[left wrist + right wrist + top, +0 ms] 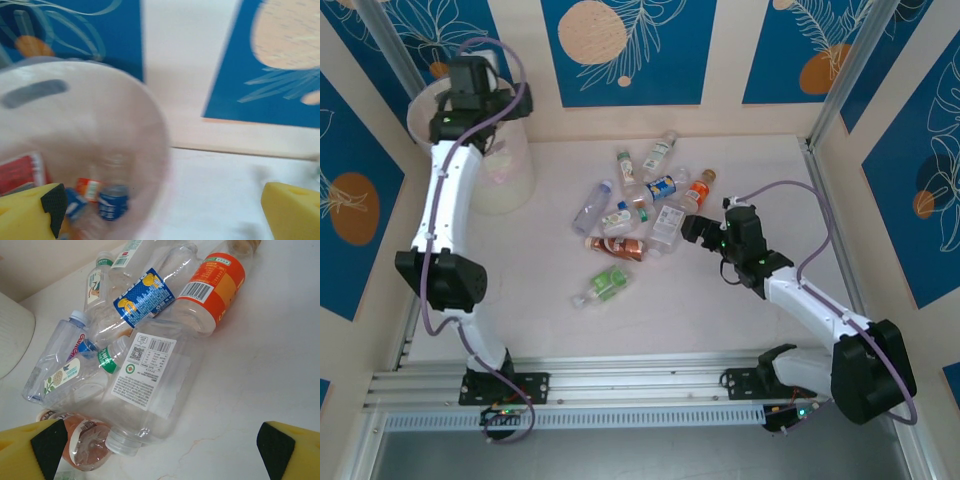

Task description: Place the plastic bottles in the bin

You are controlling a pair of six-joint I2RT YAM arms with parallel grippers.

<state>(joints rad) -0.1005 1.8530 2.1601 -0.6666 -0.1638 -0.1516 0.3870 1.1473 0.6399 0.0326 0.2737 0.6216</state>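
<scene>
At the far left corner of the counter (720, 320), the left claw (162, 212) hangs over the bin (510, 180), spread wide and empty. A few bottles (112, 202) lie inside it. The loose bottles (640, 215) sit heaped mid-counter, with the right claw (160, 447), also spread wide, just beside the heap's right edge.

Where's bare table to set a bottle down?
Bare table along the near rail, below the green-label bottle; between bin and pile; and right of the orange bottle toward the post. Crowded: the central pile.
</scene>
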